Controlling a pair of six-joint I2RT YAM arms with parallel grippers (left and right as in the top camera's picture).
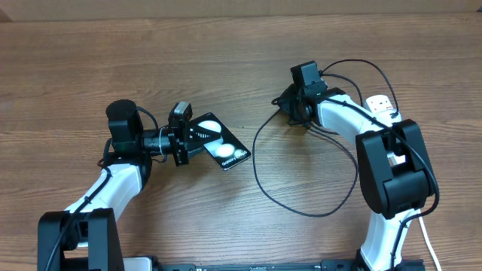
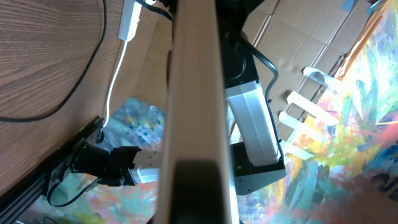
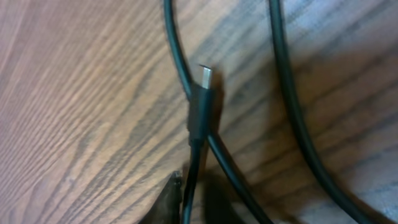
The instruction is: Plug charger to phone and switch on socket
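Right pincer (image 1: pixel 285 105): closed. In the wrist view the charger (image 3: pixel 199 115) runs down between the fingers just behind its connector, so I read this as a grip on the cord.
Connector (image 3: pixel 204 77): silver tip points straight away from the fingers and is clear of them. It sits low over the table (image 1: pixel 151 45), beside another strand of the same cable.
Left pincer (image 1: pixel 192 139): closed on the long side of the phone (image 1: pixel 224 144), near its middle. The phone is lifted off the table.
Phone from right pincer: to its left and a little toward the bases, well apart, with bare wood between.
Phone axis: diagonal, running through the left pincer toward the right arm's side and the bases. One short end faces that way; I judge the port is there, though it is not visible.
Nearer arm: the right one has the plug end, so it must travel left.
Phone look: black and glossy, two round white reflections, faint print near the end toward the bases.
Charger look: thin and black, one wide loop on the table between the arms.
Socket (image 1: pixel 381 105): white, far right, mostly hidden under the right arm. Switches are unreadable.
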